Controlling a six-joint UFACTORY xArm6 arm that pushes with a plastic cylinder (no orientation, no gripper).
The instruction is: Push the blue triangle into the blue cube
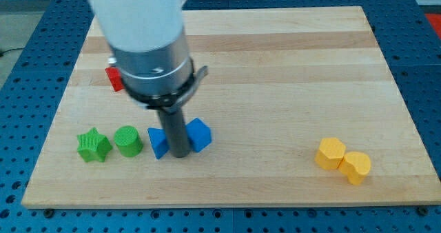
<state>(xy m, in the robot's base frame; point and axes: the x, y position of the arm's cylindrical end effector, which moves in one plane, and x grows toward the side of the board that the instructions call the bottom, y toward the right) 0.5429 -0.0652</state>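
Observation:
The blue triangle [158,142] lies near the view's bottom left of the wooden board [289,67]. The blue cube [200,134] sits just to its right. My dark rod comes down between them, and my tip [180,154] rests on the board in the narrow gap, touching or nearly touching both blocks. The rod hides the triangle's right edge and the cube's left edge.
A green cylinder [128,141] and a green star [93,145] stand left of the blue triangle. A red block [114,78] is partly hidden behind the arm at the view's left. Two yellow blocks [331,154] [356,167] sit touching at the bottom right.

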